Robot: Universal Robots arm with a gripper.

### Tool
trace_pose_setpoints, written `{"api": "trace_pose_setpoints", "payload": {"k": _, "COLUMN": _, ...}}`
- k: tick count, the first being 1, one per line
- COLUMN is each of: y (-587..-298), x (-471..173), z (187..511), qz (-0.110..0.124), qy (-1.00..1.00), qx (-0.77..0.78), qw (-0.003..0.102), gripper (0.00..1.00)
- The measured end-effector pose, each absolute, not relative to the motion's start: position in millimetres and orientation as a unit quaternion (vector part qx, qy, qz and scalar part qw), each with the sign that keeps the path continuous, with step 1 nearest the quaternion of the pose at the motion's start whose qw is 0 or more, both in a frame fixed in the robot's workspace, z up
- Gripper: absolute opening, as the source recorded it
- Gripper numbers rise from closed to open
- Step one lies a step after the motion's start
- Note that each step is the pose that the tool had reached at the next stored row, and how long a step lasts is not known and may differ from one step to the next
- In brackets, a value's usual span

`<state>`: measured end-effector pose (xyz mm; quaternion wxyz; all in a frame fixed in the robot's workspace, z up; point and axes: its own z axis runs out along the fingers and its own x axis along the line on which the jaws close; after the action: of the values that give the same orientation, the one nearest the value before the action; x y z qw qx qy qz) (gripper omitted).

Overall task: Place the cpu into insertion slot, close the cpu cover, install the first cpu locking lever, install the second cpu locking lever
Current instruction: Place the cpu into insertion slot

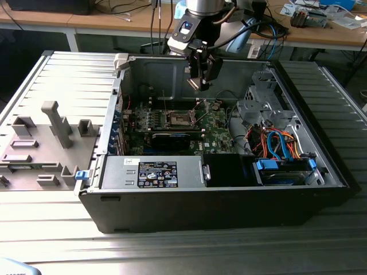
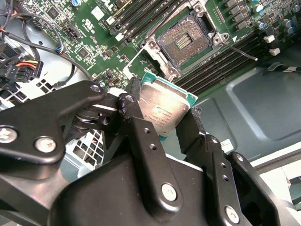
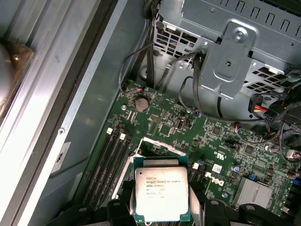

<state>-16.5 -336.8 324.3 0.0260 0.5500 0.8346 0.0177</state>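
A ribbed grey metal table (image 1: 63, 74) fills the foreground, glare streaking its near edge. Behind it runs a wooden workbench (image 1: 114, 24), cables (image 1: 123, 8) strewn on top, shadow underneath.

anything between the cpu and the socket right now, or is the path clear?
Nothing visible in the way. The gripper has its jaws shut on the cpu, held above the motherboard. In the second wrist view the insertion slot lies open, contacts bare, with no cover or cable across it.
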Motion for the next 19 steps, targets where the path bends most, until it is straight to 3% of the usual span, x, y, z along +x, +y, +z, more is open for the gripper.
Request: {"api": "trace_pose_setpoints", "payload": {"k": 19, "y": -336.8, "x": -16.5, "z": 322.0, "qz": 0.017, "qy": 0.826, "qx": 0.563, "qw": 0.026, "gripper": 0.55}}
